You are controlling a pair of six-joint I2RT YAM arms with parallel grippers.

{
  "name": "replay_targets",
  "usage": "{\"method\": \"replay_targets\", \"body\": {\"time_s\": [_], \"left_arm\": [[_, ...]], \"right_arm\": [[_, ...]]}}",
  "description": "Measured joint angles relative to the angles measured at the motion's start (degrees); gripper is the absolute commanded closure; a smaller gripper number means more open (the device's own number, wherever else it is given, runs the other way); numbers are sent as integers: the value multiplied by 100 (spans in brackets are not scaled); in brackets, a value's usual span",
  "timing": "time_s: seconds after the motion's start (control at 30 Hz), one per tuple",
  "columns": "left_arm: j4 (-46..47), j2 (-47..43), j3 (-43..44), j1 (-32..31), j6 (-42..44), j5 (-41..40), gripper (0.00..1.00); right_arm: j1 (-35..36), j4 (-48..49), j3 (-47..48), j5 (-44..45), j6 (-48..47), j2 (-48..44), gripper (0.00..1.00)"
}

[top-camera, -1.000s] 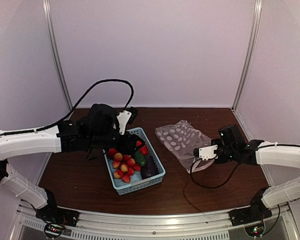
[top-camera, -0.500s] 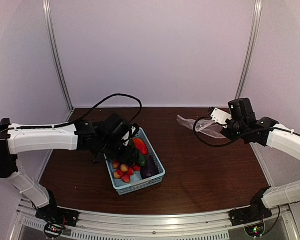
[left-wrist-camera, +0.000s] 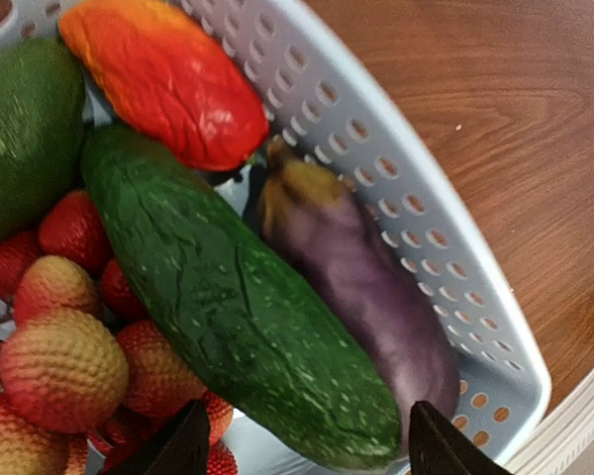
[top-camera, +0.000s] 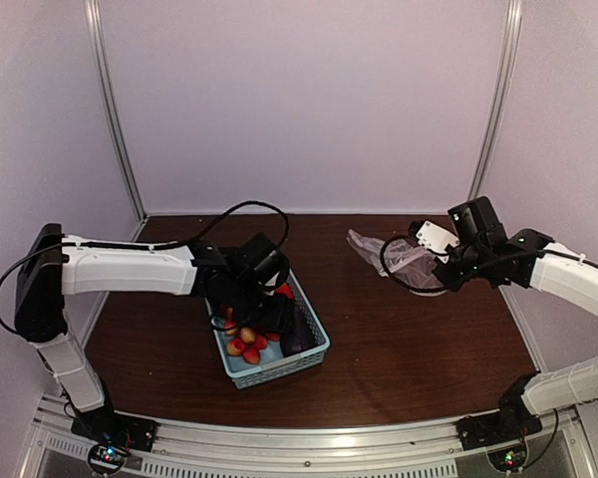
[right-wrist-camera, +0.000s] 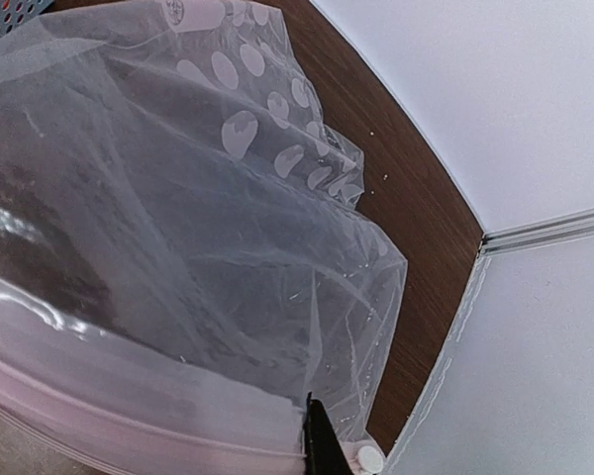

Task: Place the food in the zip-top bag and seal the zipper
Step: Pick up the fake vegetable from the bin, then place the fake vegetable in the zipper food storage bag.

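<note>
The left gripper (left-wrist-camera: 307, 450), jaws spread, is hovering over a bumpy green cucumber (left-wrist-camera: 228, 307) lying against the dark purple eggplant (left-wrist-camera: 361, 277) in the blue basket (left-wrist-camera: 416, 178). The right gripper (top-camera: 426, 265) is pinching the clear, white-dotted zip-top bag (right-wrist-camera: 178, 218), which is crumpling at the desk's (top-camera: 399, 339) far right.

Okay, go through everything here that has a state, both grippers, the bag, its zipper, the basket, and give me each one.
left gripper: open, poised over the green cucumber
right gripper: shut on the zip-top bag
zip-top bag: empty, crumpled, held up by its edge
zipper: cannot tell whether sealed
basket: upright on the table, holding the food
</note>
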Motion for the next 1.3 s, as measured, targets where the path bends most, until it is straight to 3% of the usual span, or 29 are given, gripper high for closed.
{"method": "replay_targets", "body": {"time_s": [0.1,0.27,0.47,0.73,0.9,1.07,1.1,1.17,1.2,1.3], "left_arm": [[-63,293,0,72,-385,240,36],[-24,382,94,205,-793,422,63],[-168,387,96,389,-844,442,79],[-656,-568,142,382,-533,442,99],[-820,-1320,361,363,-299,662,100],[-376,-1757,372,273,26,1322,100],[-269,-1801,372,240,83,1423,93],[-254,-1805,382,210,129,1414,69],[-306,-1784,393,208,133,1329,68],[-514,-1606,466,247,125,929,85]], "right_arm": [[0,-35,81,-175,116,46,100],[11,-52,92,-385,243,50,100],[26,-212,164,-466,337,50,100],[26,-584,1014,-363,505,210,100],[26,-616,1373,-4,599,468,100],[-79,-651,1530,433,710,754,100],[-138,-667,1609,501,721,815,100],[-251,-673,1757,745,728,868,100],[-280,-658,1818,907,726,863,100],[-330,-581,1923,1307,728,837,100]]}}
